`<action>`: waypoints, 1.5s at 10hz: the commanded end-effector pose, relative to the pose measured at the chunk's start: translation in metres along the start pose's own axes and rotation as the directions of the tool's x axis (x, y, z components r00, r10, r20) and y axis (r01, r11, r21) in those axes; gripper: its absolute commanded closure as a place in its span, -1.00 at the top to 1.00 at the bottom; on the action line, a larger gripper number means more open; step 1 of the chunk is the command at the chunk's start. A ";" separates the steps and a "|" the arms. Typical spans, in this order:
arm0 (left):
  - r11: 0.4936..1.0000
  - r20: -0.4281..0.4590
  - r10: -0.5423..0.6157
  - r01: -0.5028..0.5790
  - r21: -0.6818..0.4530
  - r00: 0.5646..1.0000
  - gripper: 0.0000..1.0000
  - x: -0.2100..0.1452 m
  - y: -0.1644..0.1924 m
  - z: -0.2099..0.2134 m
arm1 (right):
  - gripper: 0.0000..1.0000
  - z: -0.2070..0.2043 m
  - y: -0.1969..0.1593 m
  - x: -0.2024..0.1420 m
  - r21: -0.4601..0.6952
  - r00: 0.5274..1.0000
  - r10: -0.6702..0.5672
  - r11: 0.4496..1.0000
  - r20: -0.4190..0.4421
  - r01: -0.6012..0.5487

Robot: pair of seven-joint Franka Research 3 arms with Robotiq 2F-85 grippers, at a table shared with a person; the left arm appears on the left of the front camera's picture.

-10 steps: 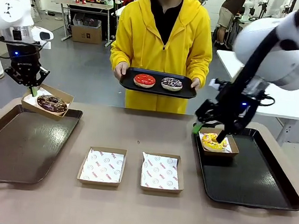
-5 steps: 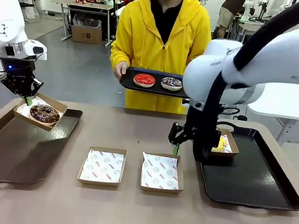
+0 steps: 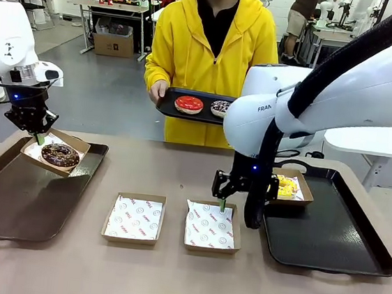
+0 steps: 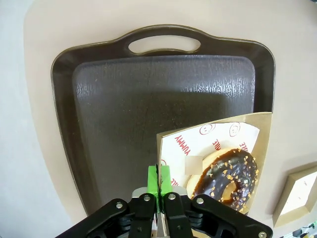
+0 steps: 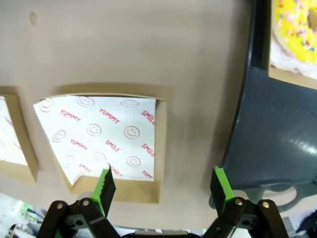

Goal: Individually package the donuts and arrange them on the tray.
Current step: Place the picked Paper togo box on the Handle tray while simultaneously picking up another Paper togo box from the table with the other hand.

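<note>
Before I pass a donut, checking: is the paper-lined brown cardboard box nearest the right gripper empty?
Empty: the brown cardboard box holds just printed paper, by the open right gripper.

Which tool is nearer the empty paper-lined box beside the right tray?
Right. The right tool hangs open just over the far edge of the empty box; the left tool is far off, shut on the loaded box with the sprinkled chocolate donut, above the left tray.
</note>
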State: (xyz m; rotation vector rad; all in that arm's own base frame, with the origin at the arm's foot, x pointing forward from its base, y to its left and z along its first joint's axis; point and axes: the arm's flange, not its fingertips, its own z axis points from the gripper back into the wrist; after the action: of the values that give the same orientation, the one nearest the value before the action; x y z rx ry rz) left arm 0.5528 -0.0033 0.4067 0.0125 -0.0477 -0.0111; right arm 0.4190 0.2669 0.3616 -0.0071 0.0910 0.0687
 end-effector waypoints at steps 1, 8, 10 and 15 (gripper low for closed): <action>1.000 0.004 -0.002 0.002 0.004 1.000 -0.96 -0.001 0.001 0.005 | 1.00 -0.010 0.002 -0.010 0.008 0.998 -0.033 0.999 0.062 0.033; 1.000 0.003 -0.001 0.001 0.000 1.000 -0.96 0.000 0.000 0.002 | 1.00 -0.004 0.001 -0.004 0.011 0.999 -0.012 1.000 0.032 0.012; 1.000 0.002 -0.007 0.007 -0.008 1.000 -0.96 0.004 0.000 -0.005 | 1.00 -0.014 0.001 -0.006 0.017 0.998 -0.033 0.999 0.048 0.032; 0.999 0.018 0.043 -0.042 -0.023 0.999 -0.96 0.016 -0.003 -0.019 | 1.00 -0.033 -0.004 -0.020 0.065 0.994 -0.062 0.996 0.085 0.056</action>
State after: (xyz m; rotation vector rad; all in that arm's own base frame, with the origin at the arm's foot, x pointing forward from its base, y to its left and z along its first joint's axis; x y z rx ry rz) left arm 0.5634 -0.0043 0.3860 0.0054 -0.0402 0.0077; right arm 0.4062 0.2607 0.3359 0.0341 0.0192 0.0349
